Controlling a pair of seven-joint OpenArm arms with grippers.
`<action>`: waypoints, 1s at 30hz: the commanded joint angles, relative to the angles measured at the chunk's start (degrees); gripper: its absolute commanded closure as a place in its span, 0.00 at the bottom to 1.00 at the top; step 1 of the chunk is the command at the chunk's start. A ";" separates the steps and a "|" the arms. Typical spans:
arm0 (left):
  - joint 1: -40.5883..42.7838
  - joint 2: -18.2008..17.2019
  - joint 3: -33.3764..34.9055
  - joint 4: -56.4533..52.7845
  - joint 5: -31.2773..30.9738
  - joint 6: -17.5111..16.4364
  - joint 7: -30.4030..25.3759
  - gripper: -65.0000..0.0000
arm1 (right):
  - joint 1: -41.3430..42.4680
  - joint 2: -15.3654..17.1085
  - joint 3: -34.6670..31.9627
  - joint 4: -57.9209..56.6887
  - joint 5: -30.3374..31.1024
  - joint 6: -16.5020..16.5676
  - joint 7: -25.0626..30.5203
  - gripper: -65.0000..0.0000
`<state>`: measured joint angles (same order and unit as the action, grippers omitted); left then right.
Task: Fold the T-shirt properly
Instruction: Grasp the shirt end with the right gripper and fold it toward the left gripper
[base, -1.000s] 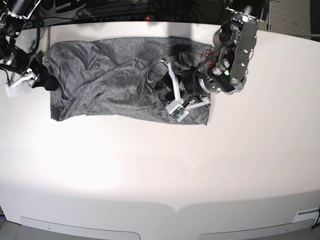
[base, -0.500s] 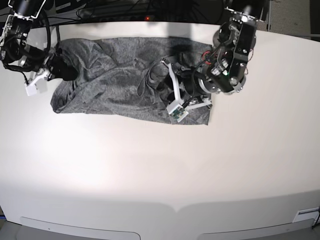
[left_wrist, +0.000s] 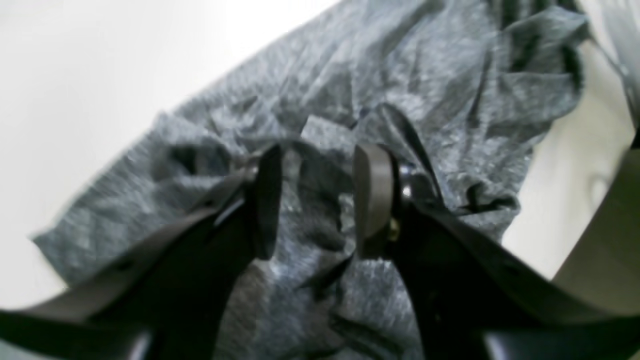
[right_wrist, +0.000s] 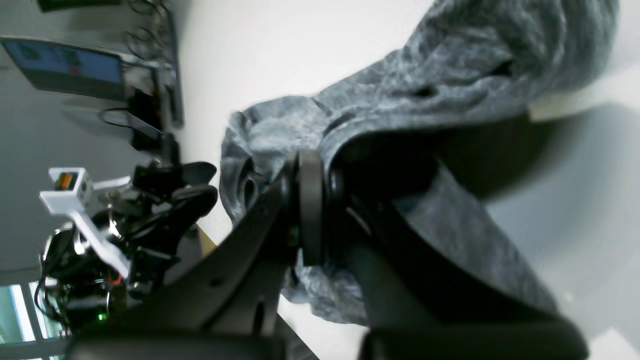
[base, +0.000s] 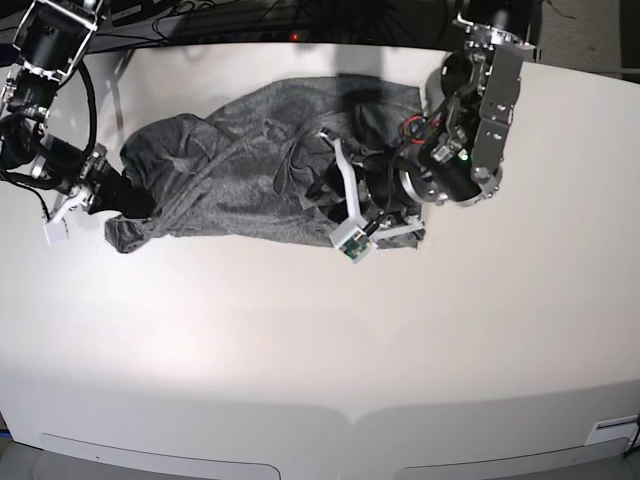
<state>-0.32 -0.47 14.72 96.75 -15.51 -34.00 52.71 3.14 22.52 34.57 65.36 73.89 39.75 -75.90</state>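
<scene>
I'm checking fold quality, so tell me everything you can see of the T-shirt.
The T-shirt is heather-grey thin knit, plain, and lies crumpled and creased on the white table. The right gripper is shut on one edge, lifting it into a hanging fold. The left gripper hovers well above the cloth near the other end, jaws apart.

Quick rundown of what you just can't make out here

In the base view the left gripper hovers over the T-shirt, so the cloth under it is covered and its fingertips are too small to read. The right gripper is a dark blob at the shirt's left edge there. In the right wrist view its jaw line is half swallowed by a fold, and the fabric inside is hidden. Both wrist views are soft and blurry, and the fingers run off the bottom edge. The far-side clutter is mush too.
</scene>
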 joint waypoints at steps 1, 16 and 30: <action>-0.96 0.31 0.00 1.81 -1.01 0.00 -0.87 0.65 | 0.87 0.70 -1.05 1.18 1.75 0.25 0.24 1.00; -0.94 0.26 0.00 9.07 6.78 0.17 4.76 0.65 | 3.58 -5.49 -22.40 12.48 5.16 0.25 0.26 1.00; -0.66 -9.31 -0.07 17.90 25.97 16.24 5.14 0.65 | 11.54 -18.82 -35.58 12.48 1.11 0.25 0.28 1.00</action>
<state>-0.14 -9.63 14.74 113.62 10.17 -17.93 58.72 13.32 3.88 -0.99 76.79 73.25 39.75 -76.31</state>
